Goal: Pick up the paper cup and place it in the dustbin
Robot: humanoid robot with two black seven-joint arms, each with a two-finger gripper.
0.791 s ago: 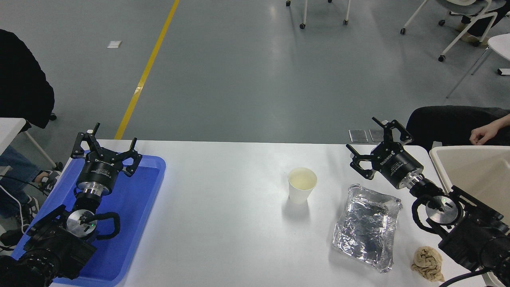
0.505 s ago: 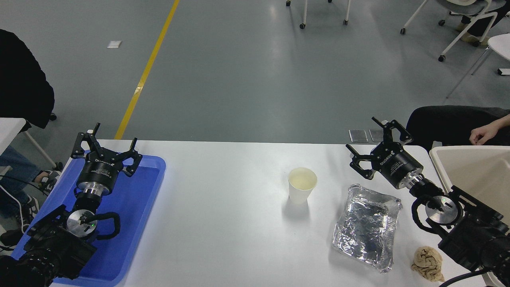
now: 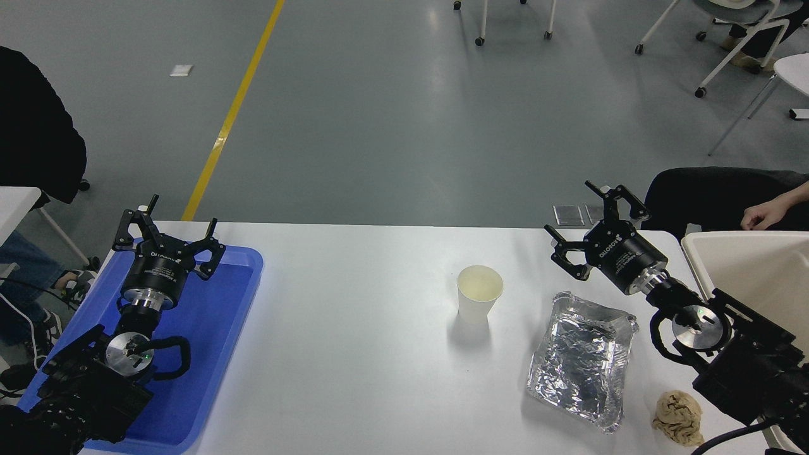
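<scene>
One paper cup (image 3: 480, 294) stands upright, mouth up; right gripper (image 3: 578, 224), jaws spread, seemingly hovers well apart.

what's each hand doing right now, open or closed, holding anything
Left hand: open, holding nothing, parked over the blue tray.
Right hand: open, holding nothing, above the table right of the paper cup.
</scene>
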